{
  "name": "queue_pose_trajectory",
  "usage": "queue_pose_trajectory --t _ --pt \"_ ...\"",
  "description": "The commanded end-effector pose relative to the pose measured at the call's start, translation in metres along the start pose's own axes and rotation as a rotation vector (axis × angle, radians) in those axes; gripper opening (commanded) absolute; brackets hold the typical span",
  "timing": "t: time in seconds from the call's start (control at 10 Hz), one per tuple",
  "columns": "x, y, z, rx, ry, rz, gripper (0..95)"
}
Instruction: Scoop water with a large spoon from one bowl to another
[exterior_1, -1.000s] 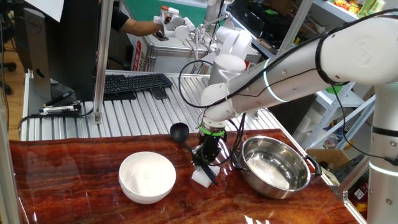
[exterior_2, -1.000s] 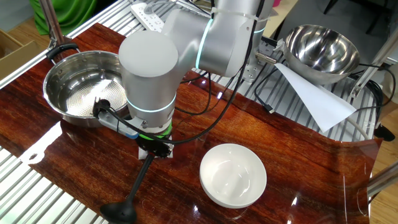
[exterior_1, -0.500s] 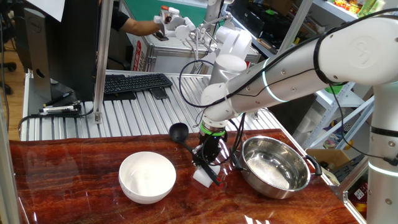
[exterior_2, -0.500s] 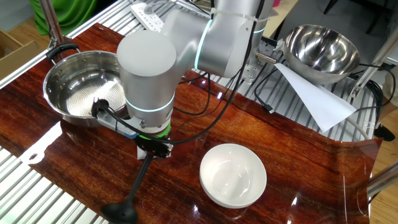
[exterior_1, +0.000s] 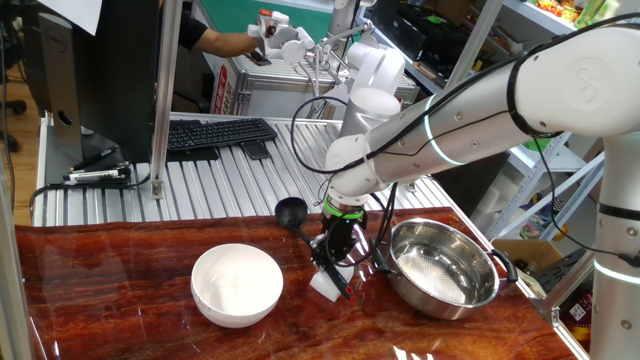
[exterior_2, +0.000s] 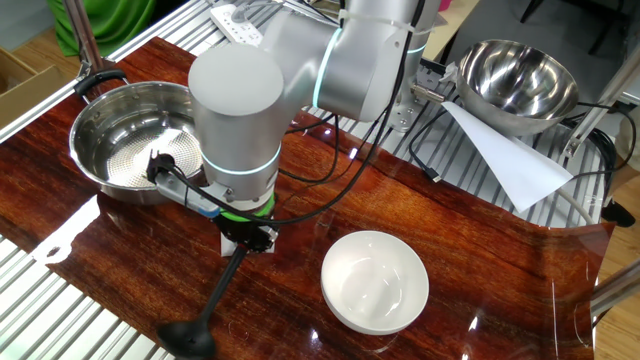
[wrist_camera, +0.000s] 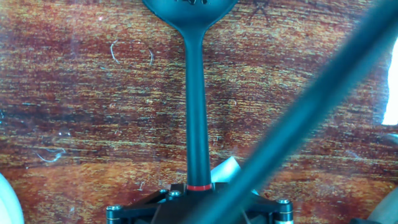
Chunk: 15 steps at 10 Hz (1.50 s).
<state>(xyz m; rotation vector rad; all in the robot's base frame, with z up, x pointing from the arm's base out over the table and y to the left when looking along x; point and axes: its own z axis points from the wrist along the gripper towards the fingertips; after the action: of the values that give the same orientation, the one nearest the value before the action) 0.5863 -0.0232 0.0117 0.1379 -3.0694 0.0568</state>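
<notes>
The large spoon (exterior_1: 291, 212) is held above the wooden table (exterior_1: 120, 300), between the white bowl (exterior_1: 237, 284) and the steel bowl (exterior_1: 443, 267), cup raised toward the table's far edge. Open tabletop lies around the white bowl; the steel bowl sits near the table's edge. The gripper (exterior_1: 334, 262) is clamped on the spoon handle at its red mark (wrist_camera: 199, 186), just above a white block (exterior_1: 325, 286).

Ladle cup (wrist_camera: 189, 6) cropped (top edge); fingertips hidden.

Black ladle (exterior_1: 291, 212) (tilted) between bowls
</notes>
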Motion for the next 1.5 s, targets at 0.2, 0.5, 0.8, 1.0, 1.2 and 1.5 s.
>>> queue_pose_trajectory --t 0.2,0.5,0.8,1.0,1.2,1.5 --pt "0.0001 0.0008 -0.0006 -0.019 -0.005 0.030 38.0" --pt "0.0011 0.0007 -0.0019 -0.046 -0.005 0.040 38.0" --pt "0.0024 0.0000 -0.0035 -0.045 -0.003 0.036 38.0" --pt "0.0034 -0.0004 -0.0046 -0.043 -0.005 0.035 38.0" --pt "0.0033 -0.0004 -0.0050 -0.041 -0.005 0.037 38.0" --pt "0.0040 -0.0010 -0.0062 -0.042 -0.011 0.037 38.0"
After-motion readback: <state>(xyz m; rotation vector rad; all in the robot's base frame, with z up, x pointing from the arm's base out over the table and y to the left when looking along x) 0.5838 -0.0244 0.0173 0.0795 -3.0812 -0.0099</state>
